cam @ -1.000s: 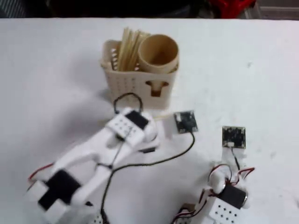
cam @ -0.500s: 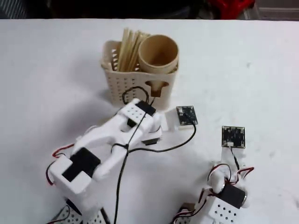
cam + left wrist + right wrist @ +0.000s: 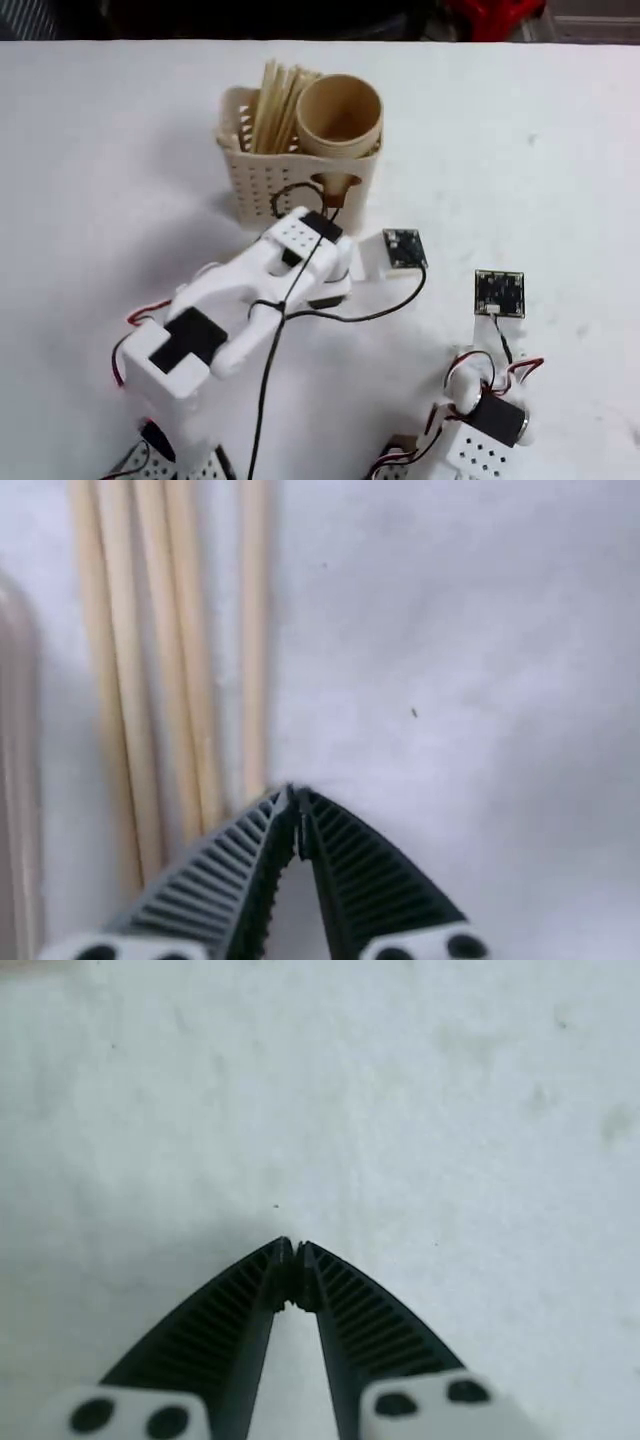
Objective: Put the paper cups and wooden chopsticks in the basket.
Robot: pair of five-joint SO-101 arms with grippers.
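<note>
White table (image 3: 520, 120), perforated plastic basket (image 3: 255, 180), slim wooden chopsticks (image 3: 275, 100)

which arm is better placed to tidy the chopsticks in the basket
Left. The left gripper, shut, sits close to the chopsticks at the basket. The right gripper, also shut, points at the table, with its arm at the near edge.

Basket (image 3: 300, 190): cream plastic, matt, front wall perforated w/ small holes. In the basket, chopsticks (image 3: 275, 100) are seen as pale bare-looking wood, smooth. Beside them is a paper cup (image 3: 340, 115): tan paper, matt. Table (image 3: 520, 120) around the basket is seen as white, matt, faintly speckled. Left gripper (image 3: 297, 815) & right gripper (image 3: 291, 1265): black plastic, ribbed, matt. Arm shell (image 3: 260, 290) in front of the basket: white plastic, smooth.
</note>
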